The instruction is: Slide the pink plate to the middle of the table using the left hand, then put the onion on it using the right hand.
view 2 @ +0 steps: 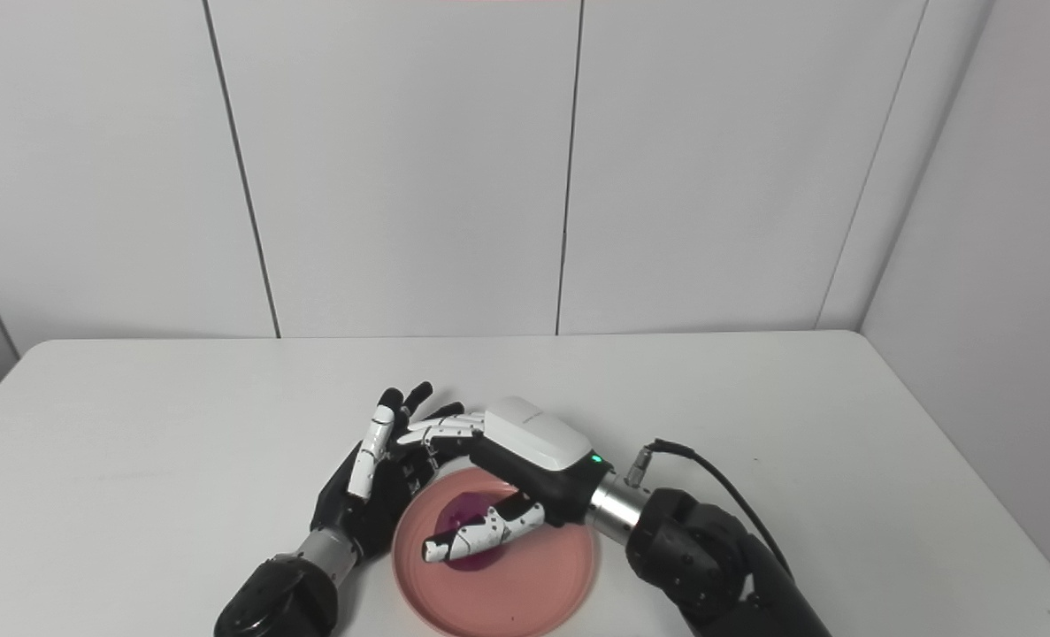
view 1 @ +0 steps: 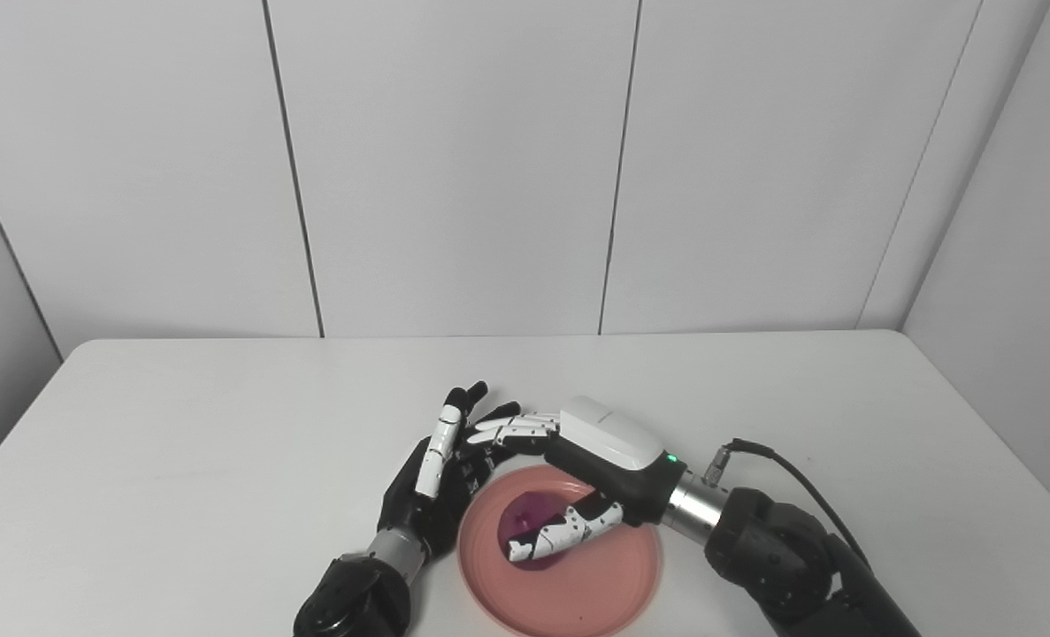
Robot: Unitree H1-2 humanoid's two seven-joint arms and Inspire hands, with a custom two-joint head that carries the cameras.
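The white table (view 1: 224,425) has rounded far corners and runs back to a pale panelled wall (view 1: 454,168). A pink plate (view 1: 578,602) lies flat on it near the front edge, about midway across. The left hand (view 1: 432,487) is at the plate's left rim, low against the tabletop; whether it touches the surface cannot be told.
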